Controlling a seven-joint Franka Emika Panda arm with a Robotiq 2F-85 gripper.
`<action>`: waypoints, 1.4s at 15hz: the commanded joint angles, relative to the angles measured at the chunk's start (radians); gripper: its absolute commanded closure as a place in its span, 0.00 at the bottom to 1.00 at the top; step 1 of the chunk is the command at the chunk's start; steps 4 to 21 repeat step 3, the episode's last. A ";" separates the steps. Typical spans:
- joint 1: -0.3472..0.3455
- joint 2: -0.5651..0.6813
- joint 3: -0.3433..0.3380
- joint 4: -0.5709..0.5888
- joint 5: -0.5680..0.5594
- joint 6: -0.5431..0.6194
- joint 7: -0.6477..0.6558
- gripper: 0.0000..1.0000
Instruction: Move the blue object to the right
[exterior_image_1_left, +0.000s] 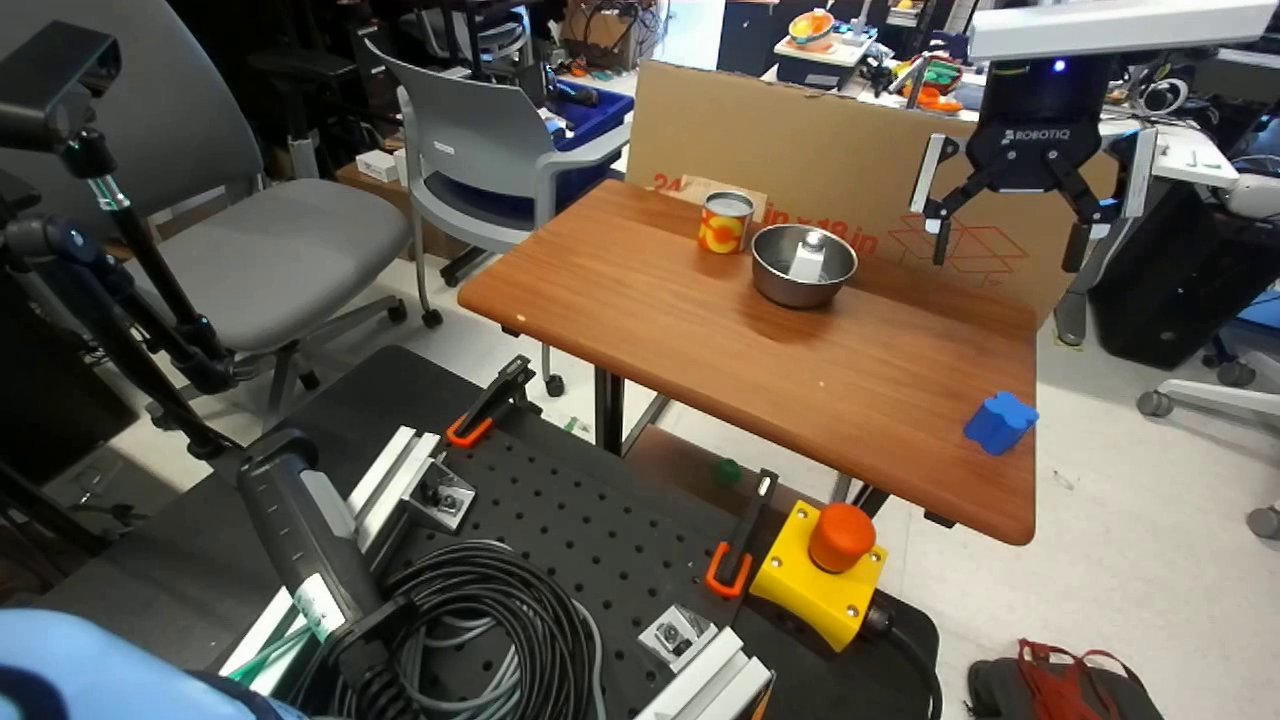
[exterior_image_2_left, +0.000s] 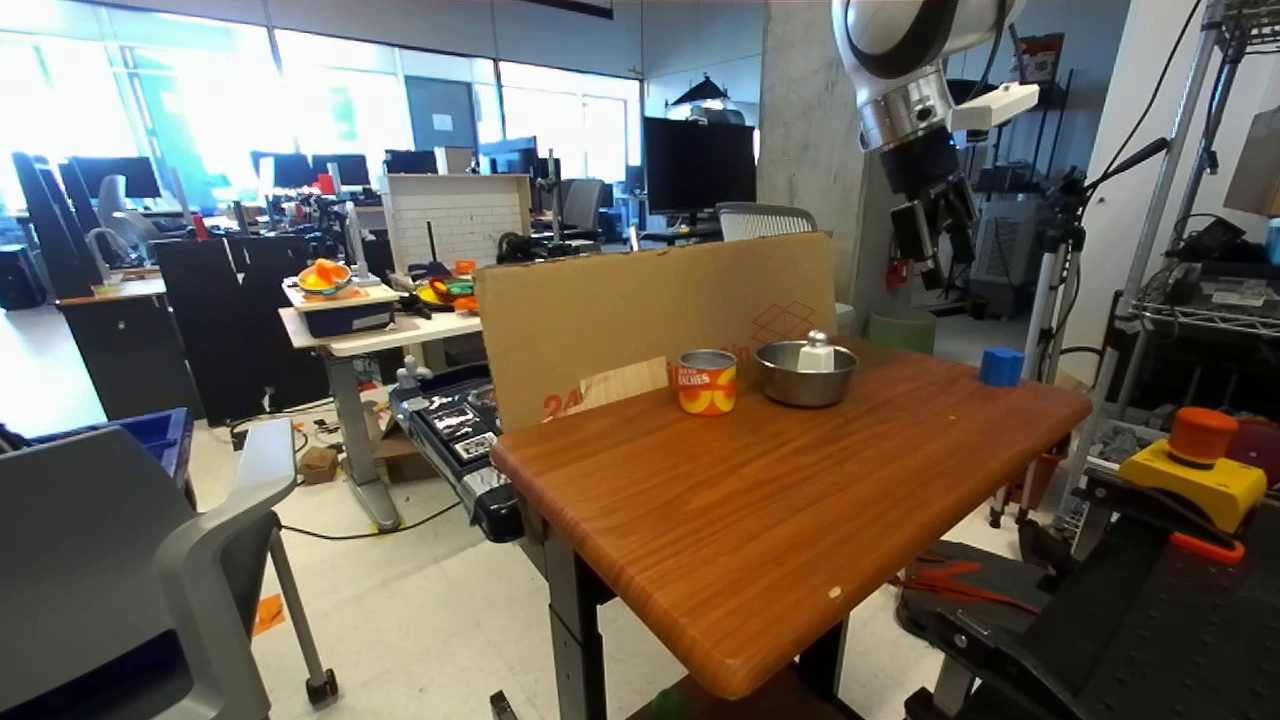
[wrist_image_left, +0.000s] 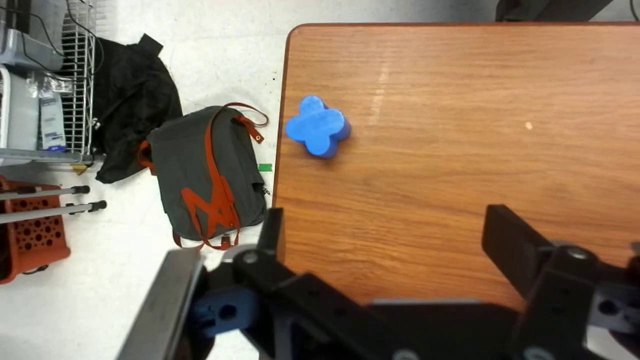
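Note:
The blue object (exterior_image_1_left: 1001, 423) is a small bright blue block, standing near one end of the brown table (exterior_image_1_left: 680, 320) in both exterior views (exterior_image_2_left: 1001, 367). In the wrist view the blue object (wrist_image_left: 316, 126) shows a four-lobed top, close to the table's left edge. My gripper (exterior_image_1_left: 1007, 250) is open and empty, high above the table and apart from the block. In the wrist view the fingers (wrist_image_left: 386, 214) are spread wide with only table surface between them, and the block lies ahead of the left finger.
A steel bowl (exterior_image_1_left: 775, 285) with a white, metal-topped shaker (exterior_image_1_left: 808, 262) inside stands by the cardboard sheet (exterior_image_1_left: 800, 130) at the table's back. A peach can (exterior_image_2_left: 707, 385) stands beside the bowl. A yellow emergency-stop box (exterior_image_1_left: 815, 590) sits on the black pegboard.

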 joint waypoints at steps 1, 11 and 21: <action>0.000 0.008 0.000 0.007 0.001 -0.002 0.000 0.00; 0.000 0.027 -0.001 0.010 0.000 -0.001 0.001 0.00; 0.000 0.027 -0.001 0.010 0.000 -0.001 0.001 0.00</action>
